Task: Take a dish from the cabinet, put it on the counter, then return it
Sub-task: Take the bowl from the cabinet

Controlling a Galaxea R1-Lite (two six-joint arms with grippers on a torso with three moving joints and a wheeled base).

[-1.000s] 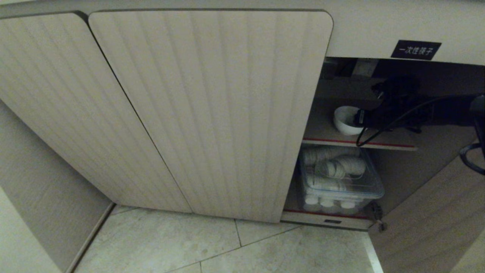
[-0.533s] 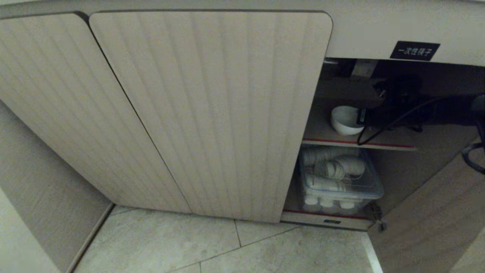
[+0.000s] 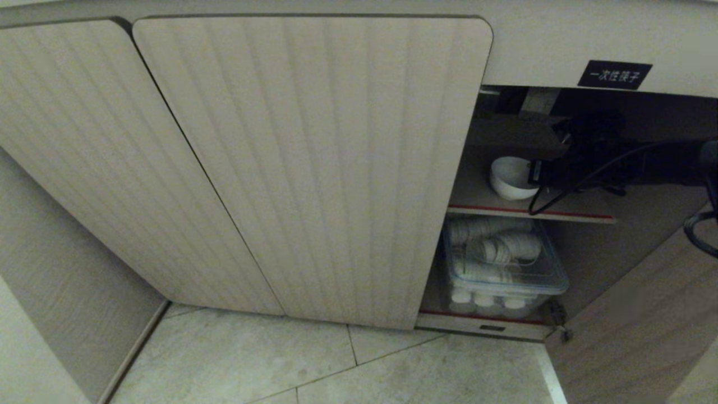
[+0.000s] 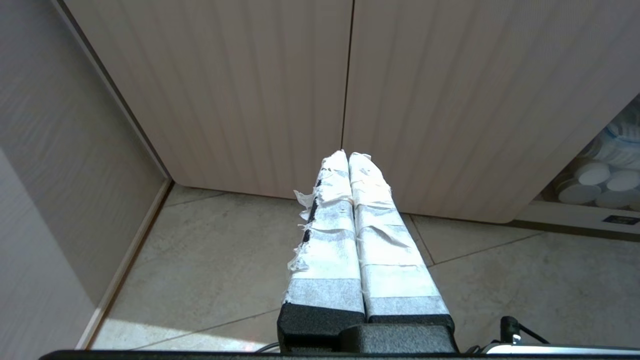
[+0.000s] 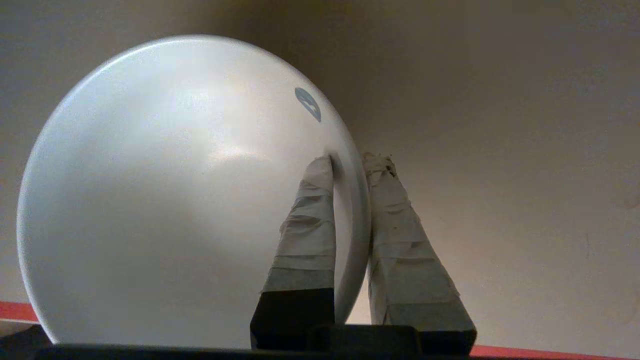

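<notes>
Dish point(image 5: 175, 200): glossy white bowl, rim between fingers point(image 5: 310, 220).

The small glossy white round bowl point(image 3: 509, 178) is partly hidden by the black right gripper point(image 3: 533, 174); the clear plastic lidded box's point(image 3: 552, 278) white contents blur together.

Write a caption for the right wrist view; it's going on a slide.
Right gripper pinches the white bowl's rim, one finger inside, one outside, above the red-edged shelf.

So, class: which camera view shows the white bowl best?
The right wrist view: the dish fills it, rim pinched by the right gripper. The head view shows it small on the cabinet's shelf; the left wrist view misses it.
</notes>
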